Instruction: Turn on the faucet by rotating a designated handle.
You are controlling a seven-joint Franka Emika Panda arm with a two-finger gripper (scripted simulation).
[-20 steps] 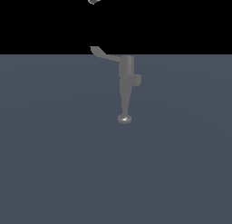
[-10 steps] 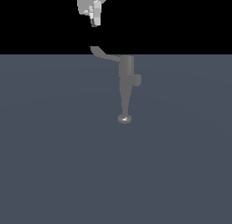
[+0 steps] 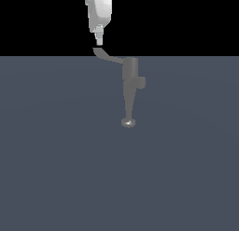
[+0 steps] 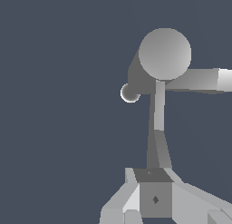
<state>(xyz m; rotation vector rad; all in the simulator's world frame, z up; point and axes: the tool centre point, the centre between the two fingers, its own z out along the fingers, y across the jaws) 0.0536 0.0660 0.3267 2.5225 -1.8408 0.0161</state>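
The faucet [image 3: 130, 87] stands upright on the flat slate-grey floor [image 3: 56, 169], a little above the middle of the exterior view. Its cylindrical upper body carries a stubby side knob [image 3: 141, 82] on the exterior view's right, then narrows to a thin stem ending in a round disc foot [image 3: 128, 123]. The handle [image 3: 107, 56], a thin bent lever, leaves the top of the body and reaches toward the exterior view's left, rising slightly to a flattened paddle tip [image 3: 98, 51]. The gripper [image 3: 99, 40] comes down from the top edge, pale and narrow, and its lower end hangs just above that paddle tip; from here I cannot tell whether they touch. The fingers read as one slim shape, so whether the claw is spread or clenched cannot be told in this view.

In the wrist view I look down along the faucet [image 4: 164, 54], whose round top shows as a pale circle, with the disc foot [image 4: 130, 92] peeking out beside it and the knob running off toward the frame edge. The handle [image 4: 158, 128] stretches from the body toward the gripper [image 4: 153, 191], its paddle end meeting the grey blocks of the claw. The block shapes hide the fingertips, so here too I cannot tell if the claw is released or closed on the lever.
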